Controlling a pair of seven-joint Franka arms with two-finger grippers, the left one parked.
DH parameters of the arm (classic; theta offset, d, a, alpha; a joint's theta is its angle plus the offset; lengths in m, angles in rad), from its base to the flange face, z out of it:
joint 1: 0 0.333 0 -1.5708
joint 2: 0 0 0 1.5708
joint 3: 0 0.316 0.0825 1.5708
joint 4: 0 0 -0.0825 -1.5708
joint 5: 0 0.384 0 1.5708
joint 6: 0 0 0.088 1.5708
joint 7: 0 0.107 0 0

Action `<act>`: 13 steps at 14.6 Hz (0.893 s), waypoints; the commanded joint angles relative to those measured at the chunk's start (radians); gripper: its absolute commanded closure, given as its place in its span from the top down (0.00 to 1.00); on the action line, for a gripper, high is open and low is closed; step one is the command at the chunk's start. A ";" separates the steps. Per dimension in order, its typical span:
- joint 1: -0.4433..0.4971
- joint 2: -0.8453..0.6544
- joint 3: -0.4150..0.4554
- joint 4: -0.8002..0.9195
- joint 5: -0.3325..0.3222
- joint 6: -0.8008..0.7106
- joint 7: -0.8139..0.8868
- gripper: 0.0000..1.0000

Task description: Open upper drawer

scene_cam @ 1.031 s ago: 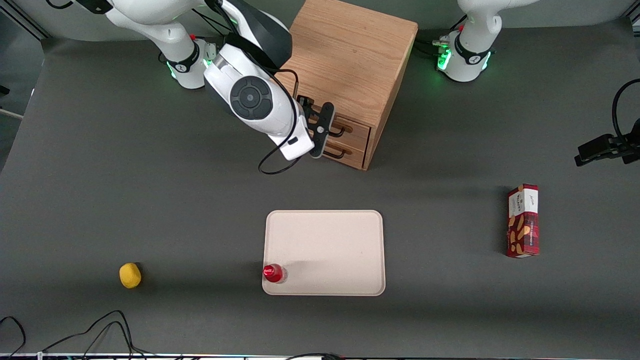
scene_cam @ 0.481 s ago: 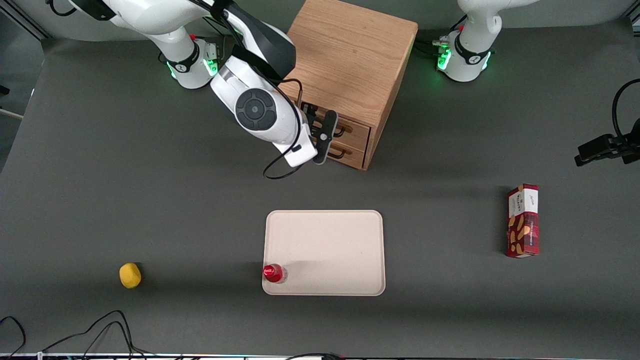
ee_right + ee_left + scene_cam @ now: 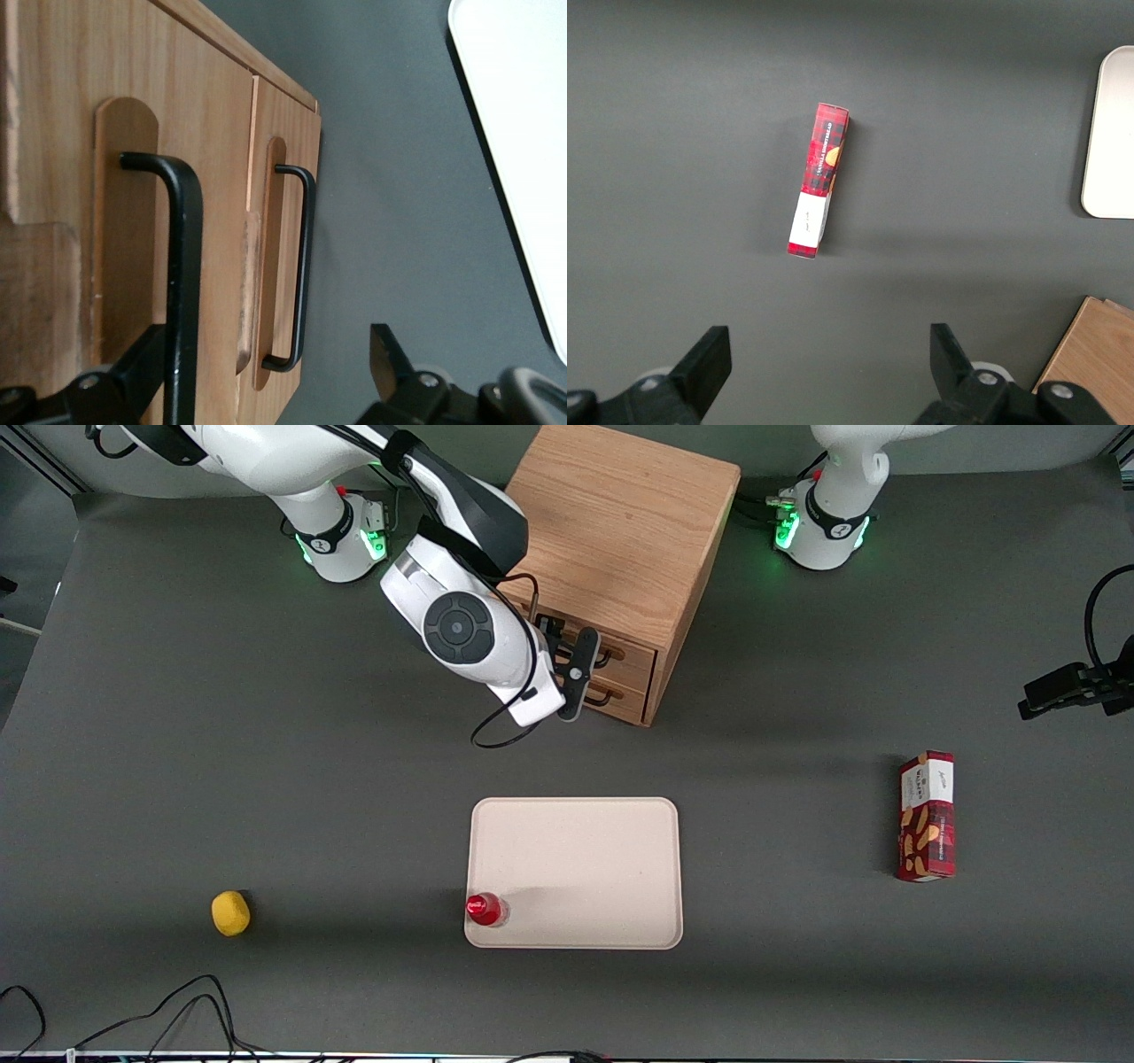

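The small wooden cabinet (image 3: 620,522) has two light oak drawer fronts facing the front camera. The upper drawer (image 3: 631,654) looks shut, and its black wire handle (image 3: 604,658) shows close up in the right wrist view (image 3: 184,266). The lower drawer (image 3: 620,698) has a like handle (image 3: 304,266). My right gripper (image 3: 583,673) is right in front of the drawer fronts, open and holding nothing. In the right wrist view the gripper (image 3: 252,390) has one finger (image 3: 115,381) beside the upper handle's bar and the other finger (image 3: 390,372) past the lower handle.
A cream tray (image 3: 576,850) lies nearer the front camera than the cabinet, with a red-capped bottle (image 3: 485,909) at its corner. A yellow object (image 3: 230,913) lies toward the working arm's end. A red box (image 3: 927,816) lies toward the parked arm's end.
My right arm has moved down a little, lowering the open gripper in front of the drawer fronts. The drawers have not moved.
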 commanded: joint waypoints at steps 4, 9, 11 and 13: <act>-0.015 0.011 -0.003 0.008 -0.046 0.032 -0.043 1.00; -0.023 0.026 -0.009 0.049 -0.106 0.034 -0.037 1.00; -0.033 0.026 -0.013 0.062 -0.106 0.051 -0.039 1.00; -0.047 0.026 -0.016 0.062 -0.108 0.078 -0.039 1.00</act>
